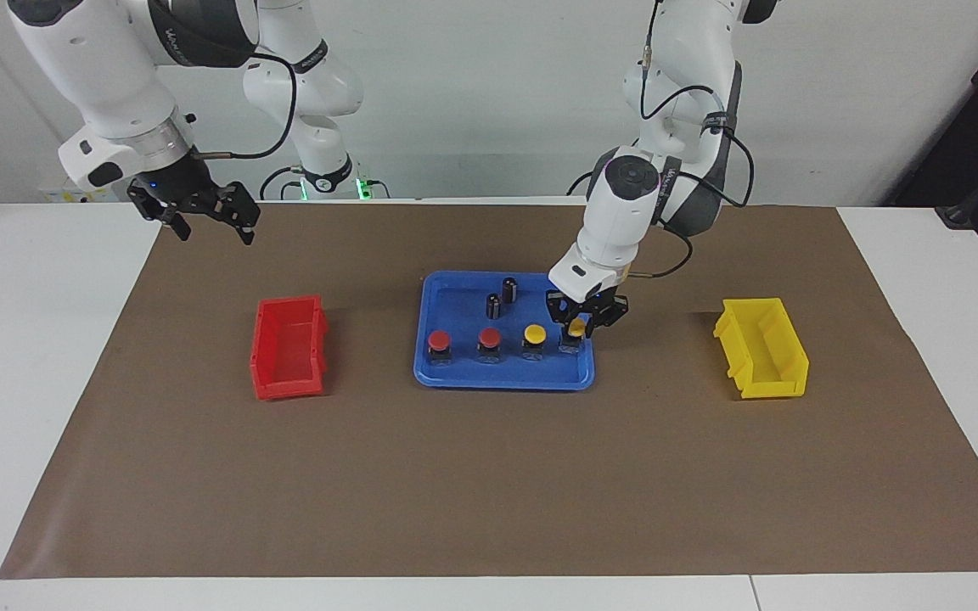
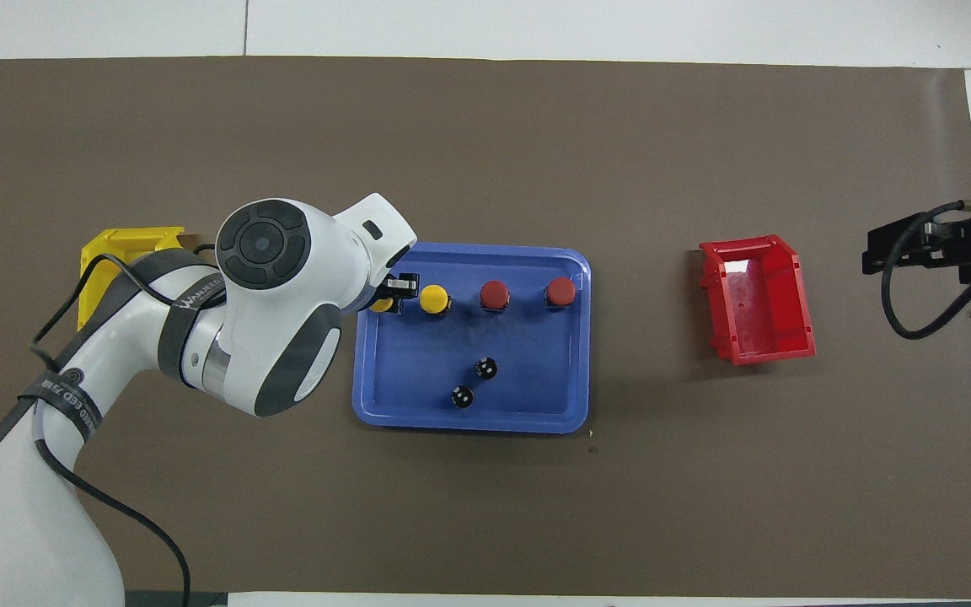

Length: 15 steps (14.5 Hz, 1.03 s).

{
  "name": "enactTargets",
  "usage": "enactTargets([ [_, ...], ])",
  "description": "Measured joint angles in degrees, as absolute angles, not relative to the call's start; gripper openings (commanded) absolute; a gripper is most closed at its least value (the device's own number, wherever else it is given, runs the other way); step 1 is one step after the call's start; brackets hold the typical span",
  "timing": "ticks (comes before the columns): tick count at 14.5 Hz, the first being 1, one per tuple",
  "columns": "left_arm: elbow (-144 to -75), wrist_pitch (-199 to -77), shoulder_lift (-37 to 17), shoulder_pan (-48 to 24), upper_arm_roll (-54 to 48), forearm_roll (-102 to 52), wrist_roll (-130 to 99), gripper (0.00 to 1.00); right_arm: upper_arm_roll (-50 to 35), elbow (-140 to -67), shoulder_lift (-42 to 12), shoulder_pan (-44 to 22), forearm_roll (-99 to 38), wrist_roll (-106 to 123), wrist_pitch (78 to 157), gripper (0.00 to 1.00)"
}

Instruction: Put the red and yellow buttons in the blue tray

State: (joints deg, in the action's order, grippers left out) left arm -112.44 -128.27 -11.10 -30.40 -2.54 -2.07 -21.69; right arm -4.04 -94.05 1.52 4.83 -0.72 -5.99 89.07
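Note:
The blue tray (image 1: 502,380) (image 2: 469,421) lies mid-table. In it, two red buttons (image 1: 439,340) (image 1: 489,338) (image 2: 560,291) (image 2: 494,293) and a yellow button (image 1: 534,333) (image 2: 433,298) stand in a row. My left gripper (image 1: 576,331) (image 2: 393,297) is shut on a second yellow button (image 1: 576,326) (image 2: 381,305), low inside the tray at the row's end toward the left arm. Whether its base touches the floor I cannot tell. My right gripper (image 1: 213,231) (image 2: 877,249) waits open and empty, raised over the mat's edge at the right arm's end.
Two dark capless cylinders (image 1: 509,288) (image 1: 493,305) stand in the tray, nearer to the robots than the buttons. A red bin (image 1: 288,346) (image 2: 758,299) sits toward the right arm's end, a yellow bin (image 1: 762,346) (image 2: 123,249) toward the left arm's end.

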Motion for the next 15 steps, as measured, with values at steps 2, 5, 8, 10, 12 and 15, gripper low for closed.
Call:
enactTargets([
  [2, -113.02, -128.53, -11.10, -30.41, -2.50, -2.07, -21.68, 0.02, -4.04, -94.06, 1.52, 4.83, -0.72, -5.99, 89.07, 1.00],
  [5, -114.05, -129.17, -11.10, -30.41, -2.47, -2.08, -21.68, 0.08, -4.04, -94.09, 1.53, 4.83, -0.72, -5.99, 89.07, 1.00],
  [8, -114.66, -129.61, -11.10, -30.41, -2.40, -2.09, -21.69, 0.75, -4.04, -94.11, 1.53, 4.83, -0.72, -5.99, 89.07, 1.00],
  [10, -114.66, -129.62, -11.09, -30.41, -2.39, -2.11, -22.16, 0.86, -4.04, -94.11, 1.53, 4.83, -0.72, -5.99, 89.07, 1.00],
  [12, -114.49, -129.62, -11.07, -30.44, -2.39, -2.12, -22.80, 0.94, -4.04, -94.11, 1.54, 4.83, -0.72, -5.99, 89.07, 1.00],
  [15, -111.06, -125.85, -10.69, -30.35, -1.93, -2.14, -23.20, 1.00, -4.04, -94.12, 1.55, 4.83, -0.72, -5.99, 89.07, 1.00],
])
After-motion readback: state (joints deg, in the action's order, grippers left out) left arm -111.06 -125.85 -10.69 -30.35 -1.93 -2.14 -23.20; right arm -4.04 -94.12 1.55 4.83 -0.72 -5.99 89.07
